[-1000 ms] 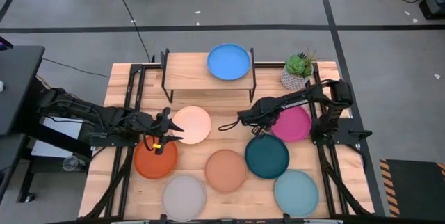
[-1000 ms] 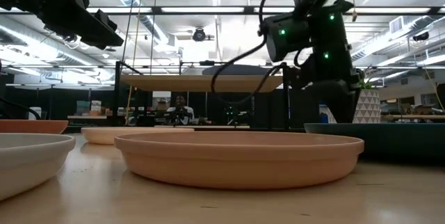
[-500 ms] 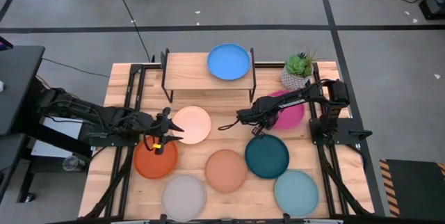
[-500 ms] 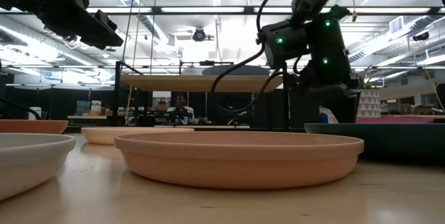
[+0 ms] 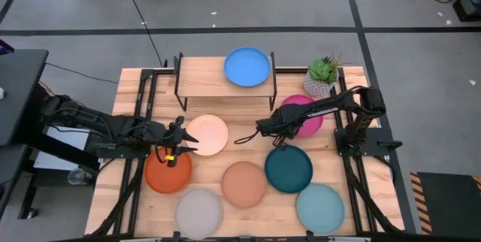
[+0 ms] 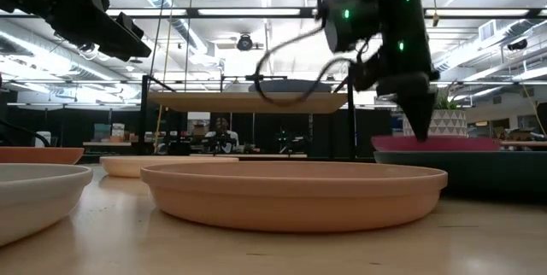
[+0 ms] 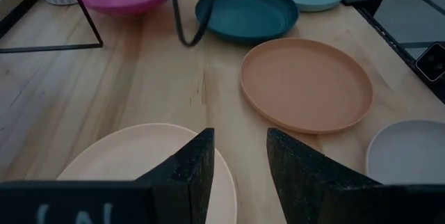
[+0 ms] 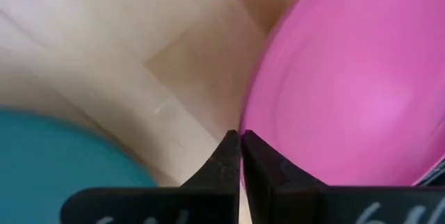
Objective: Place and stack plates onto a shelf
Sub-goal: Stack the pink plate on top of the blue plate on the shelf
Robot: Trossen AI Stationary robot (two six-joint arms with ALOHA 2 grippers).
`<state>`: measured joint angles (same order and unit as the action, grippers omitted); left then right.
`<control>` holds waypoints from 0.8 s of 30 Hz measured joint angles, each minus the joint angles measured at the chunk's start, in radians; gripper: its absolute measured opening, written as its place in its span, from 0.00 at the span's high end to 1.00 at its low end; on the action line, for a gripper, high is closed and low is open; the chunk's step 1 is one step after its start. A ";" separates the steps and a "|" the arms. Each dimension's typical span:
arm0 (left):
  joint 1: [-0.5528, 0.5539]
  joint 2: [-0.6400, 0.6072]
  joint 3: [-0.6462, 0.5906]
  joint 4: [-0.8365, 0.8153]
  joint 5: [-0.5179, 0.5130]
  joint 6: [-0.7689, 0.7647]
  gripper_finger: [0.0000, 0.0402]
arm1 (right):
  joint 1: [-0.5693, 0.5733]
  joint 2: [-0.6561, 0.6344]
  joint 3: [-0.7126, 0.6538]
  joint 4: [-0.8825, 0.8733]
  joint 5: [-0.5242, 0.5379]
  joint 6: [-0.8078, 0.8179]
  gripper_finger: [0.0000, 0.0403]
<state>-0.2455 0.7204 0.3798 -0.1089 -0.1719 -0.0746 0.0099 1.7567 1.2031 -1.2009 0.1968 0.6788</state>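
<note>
The left pincer (image 5: pixel 183 140) hangs with fingers apart over the near edge of the cream plate (image 5: pixel 207 134), with the orange plate (image 5: pixel 167 173) just in front and to the left of it on the desk (image 5: pixel 135 92). The right pincer (image 5: pixel 262 127) is clamped on the rim of the magenta plate (image 5: pixel 304 114), lifted beside the shelf (image 5: pixel 203 80), which carries only the blue plate (image 5: pixel 246 66). The plate looks stiff, light and matte, so I judge a thin rim pinch will hold, though it may droop.

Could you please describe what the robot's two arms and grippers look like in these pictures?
Both arms are dark, jointed and slender. The left gripper has orange-yellow marks near its two blocky black fingers, whose surface is rough. The right gripper trails a looping black cable; green lights glow on that arm's housing in the low view. Its fingers taper to points.
</note>
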 joint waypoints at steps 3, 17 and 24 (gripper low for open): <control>0.000 0.000 0.000 0.000 0.000 0.000 0.65 | 0.029 -0.036 0.031 -0.047 0.036 0.027 0.98; 0.000 0.000 0.000 0.002 0.000 0.000 0.65 | 0.110 -0.110 0.297 -0.373 0.141 0.163 0.98; 0.000 0.000 0.000 0.006 0.000 0.005 0.65 | 0.077 -0.099 0.485 -0.342 0.228 -0.068 0.98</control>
<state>-0.2455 0.7204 0.3798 -0.1028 -0.1719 -0.0696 0.0872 1.6574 1.6886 -1.5430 0.4244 0.6108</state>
